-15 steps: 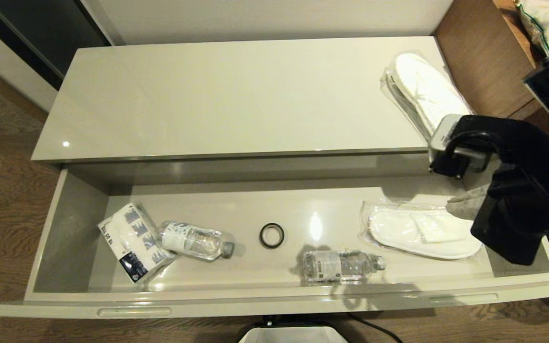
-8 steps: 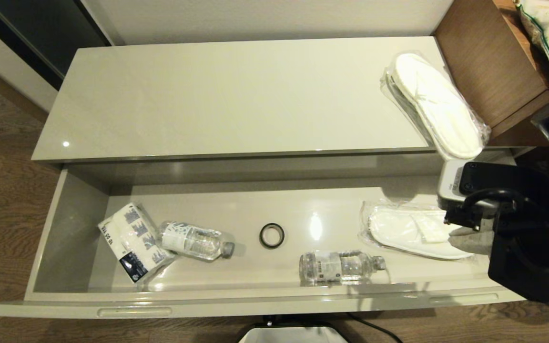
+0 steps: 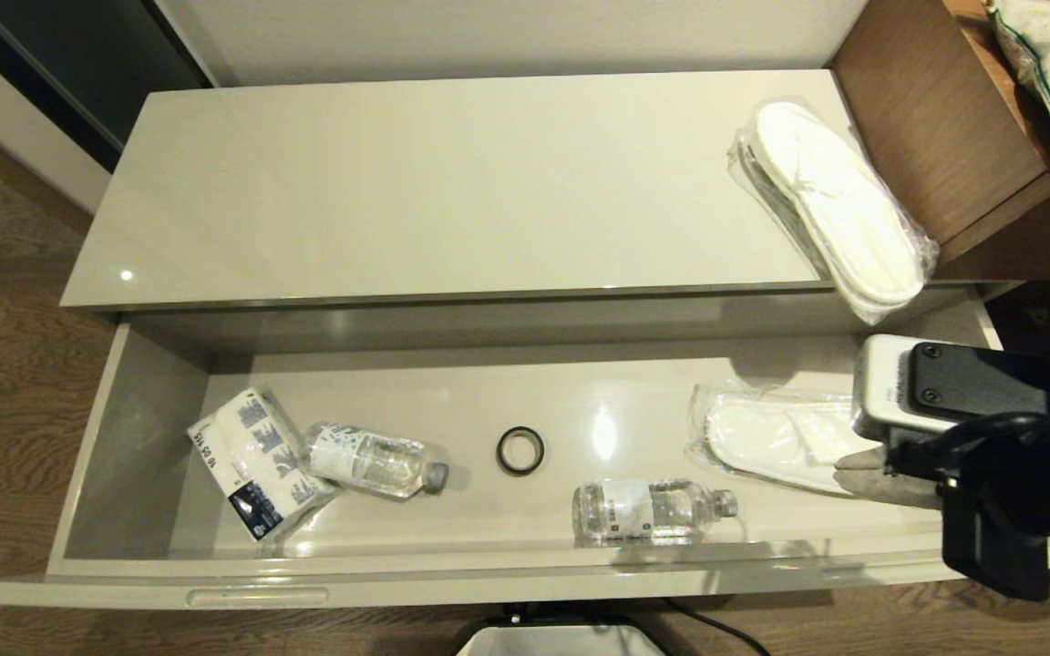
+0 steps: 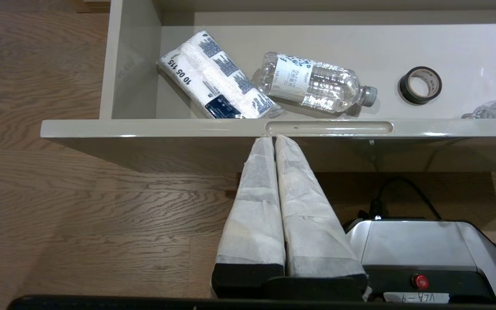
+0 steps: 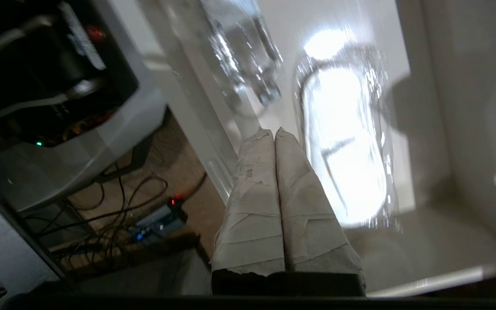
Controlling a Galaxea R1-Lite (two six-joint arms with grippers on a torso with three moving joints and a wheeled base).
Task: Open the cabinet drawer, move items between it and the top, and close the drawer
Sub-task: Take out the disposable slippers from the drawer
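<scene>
The cabinet drawer (image 3: 488, 579) stands pulled out under the cream top (image 3: 443, 182). One bagged white slipper (image 3: 830, 205) lies at the top's right end, its toe hanging past the front edge. The other slipper (image 3: 776, 437) lies flat in the drawer's right part. My right gripper (image 3: 844, 465) is shut and empty, low over the drawer's right end at that slipper's near end; in the right wrist view its tips (image 5: 274, 131) sit beside the bag (image 5: 347, 142). My left gripper (image 4: 272, 137) is shut and empty, just under the front panel's left slot (image 4: 329, 127). It is hidden in the head view.
The drawer also holds a tissue pack (image 3: 252, 460), two water bottles (image 3: 375, 460) (image 3: 648, 508) and a black tape roll (image 3: 519, 450). A brown wood desk (image 3: 935, 118) rises right of the top. The robot base (image 4: 420, 245) and cables sit on the floor below the drawer front.
My right arm has come off the top's right front edge and moved down and forward over the drawer's right end. The slipper on the top is now uncovered.
</scene>
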